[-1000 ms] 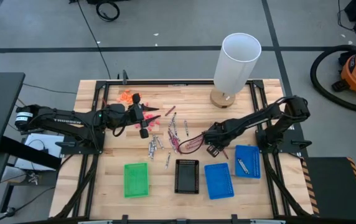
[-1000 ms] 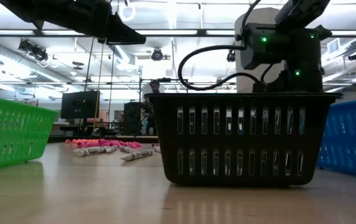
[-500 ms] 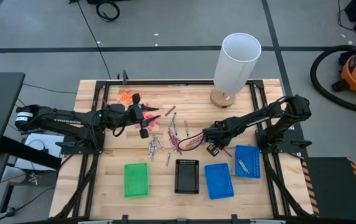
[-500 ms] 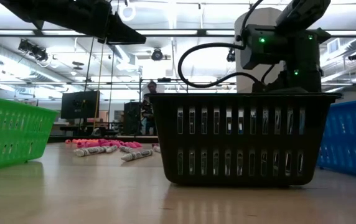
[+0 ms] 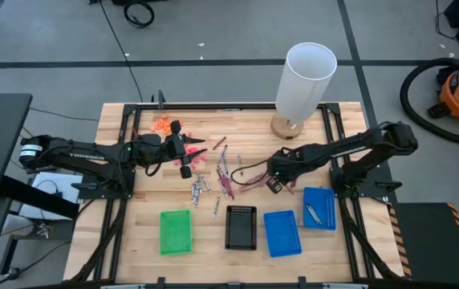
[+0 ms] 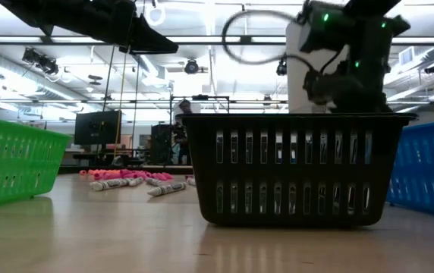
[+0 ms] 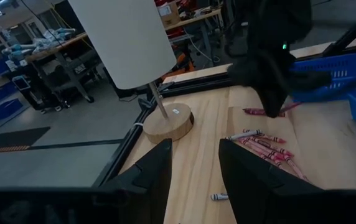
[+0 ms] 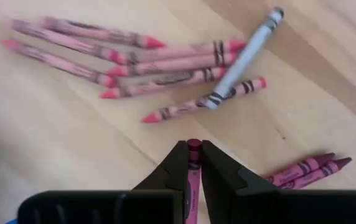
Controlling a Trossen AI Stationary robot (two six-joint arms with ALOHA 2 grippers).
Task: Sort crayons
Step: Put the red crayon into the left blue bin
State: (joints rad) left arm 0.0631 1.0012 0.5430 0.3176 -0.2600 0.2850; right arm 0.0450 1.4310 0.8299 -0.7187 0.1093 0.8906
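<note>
Here a pinkish-red crayon (image 8: 193, 171) is pinched end-on between the nearly closed fingers of the right gripper (image 5: 274, 181), which is held above the table (image 5: 153, 241) near the loose crayons (image 5: 226, 177) scattered at its middle. Only a narrow strip of the stick is gripped, so a slip or a swivel could be caused by any quick swing toward the trays. Two silvery-grey crayons are already seen in the far-right blue tray (image 5: 326, 197); the other blue tray (image 5: 282, 233), the black tray (image 5: 241, 227) and the green tray (image 5: 175, 231) appear empty from above, so a wrong choice of tray is also possible. The left gripper (image 5: 191, 152) is kept parted and empty over the table's left part. The lamp (image 5: 302, 84) could be brushed by a wide arc.
</note>
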